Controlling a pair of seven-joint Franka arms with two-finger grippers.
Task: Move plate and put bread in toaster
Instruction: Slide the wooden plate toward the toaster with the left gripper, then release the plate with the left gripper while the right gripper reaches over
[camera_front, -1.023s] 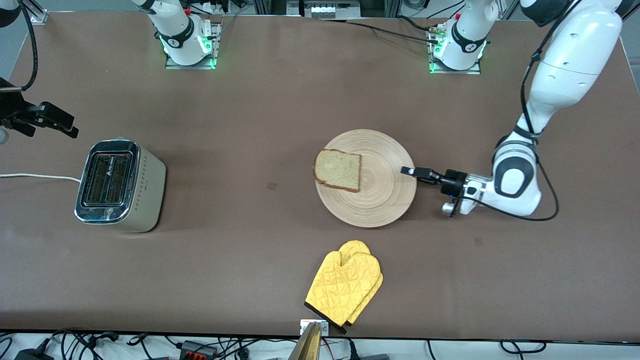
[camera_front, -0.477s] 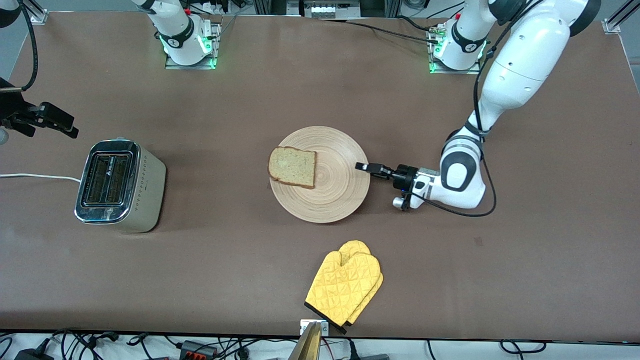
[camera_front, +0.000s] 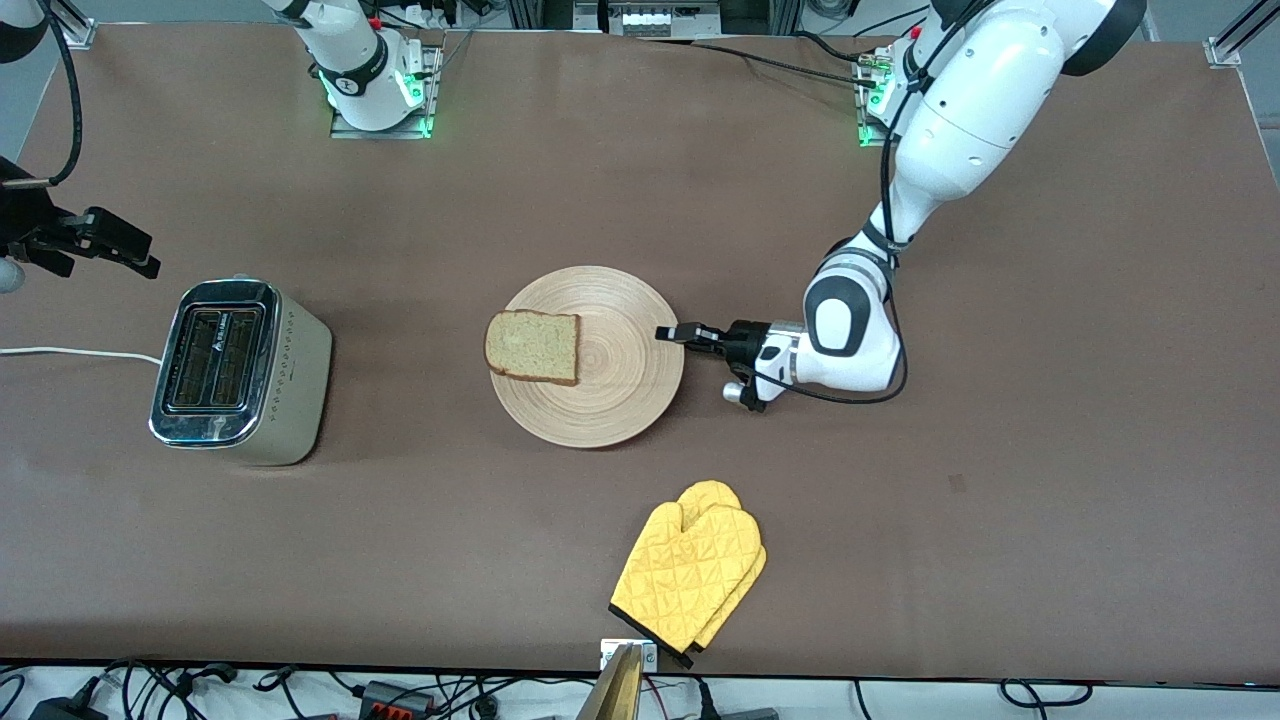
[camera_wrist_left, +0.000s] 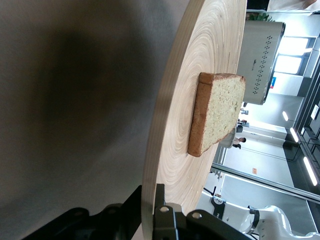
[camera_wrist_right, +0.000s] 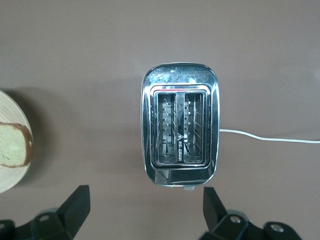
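**Mara:** Where the plate (camera_front: 600, 380) is, is that about mid-table?

**Jon:** Yes, it is held just above the brown table (camera_front: 1000, 550), roughly midway between the two arms' ends. The left gripper (camera_front: 668, 333) has its fingers clamped on the plate's rim, on the side toward the left arm's end. In the left wrist view the dark fingers (camera_wrist_left: 167, 222) pinch the edge of the plate (camera_wrist_left: 175, 130), one above and one below it.

**Mara:** And the bread?

**Jon:** The bread (camera_front: 533, 346) lies flat on the plate, at the side toward the right arm's end, with its dark crust slightly overhanging the rim. The left wrist view shows the slice (camera_wrist_left: 216, 112) on the wood with the toaster (camera_wrist_left: 261, 60) farther off.

**Mara:** So the toaster holds nothing?

**Jon:** Both slots look vacant. The toaster (camera_front: 240, 370) stands upright toward the right arm's end of the table, well apart from the plate, and its white cord (camera_front: 70, 352) runs off toward the table edge.

**Mara:** What about the right arm?

**Jon:** It waits. The right gripper (camera_front: 125, 245) hangs above the toaster area, fingers spread wide and holding nothing. Its wrist view looks straight down onto the chrome top (camera_wrist_right: 181, 125), with both fingertips (camera_wrist_right: 75, 205) apart.

**Mara:** Anything else?

**Jon:** A yellow oven mitt (camera_front: 690, 572) lies nearer the front camera than the plate.
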